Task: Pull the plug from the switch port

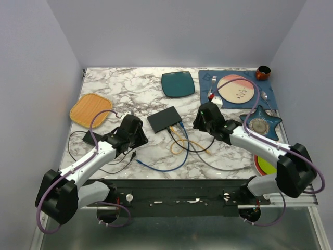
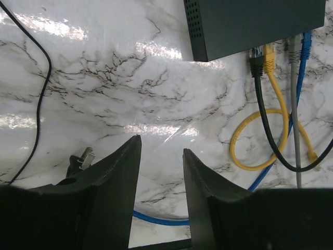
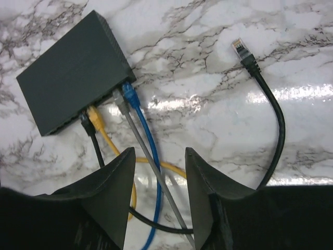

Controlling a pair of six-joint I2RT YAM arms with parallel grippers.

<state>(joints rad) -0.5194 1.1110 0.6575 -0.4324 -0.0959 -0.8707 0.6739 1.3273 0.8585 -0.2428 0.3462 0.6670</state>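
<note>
1. top external view showed the switch lying flat near the middle of the marble table, between the two arms, its socket edge turned toward their bases.
2. the left gripper sat to the switch's left, apart from it. the right gripper sat to its right, near the cables.
3. in the left wrist view, the left gripper's fingers were partly open with marble and the blue cable between them. the switch lay at the upper right, untouched.
4. in the right wrist view, the right gripper was also partly open and held nothing. the grey cable ran across the gap between its fingers, lower than them.
5. four plugs sat side by side in the switch's sockets: the black plug, the yellow plug, the grey plug and the blue plug.
6. a loose black cable curved over the marble to the right, and its clear-tipped end lay well apart from the switch.
7. a dark teal plate lay beyond the switch, and an orange tray lay at the table's left side.
</note>
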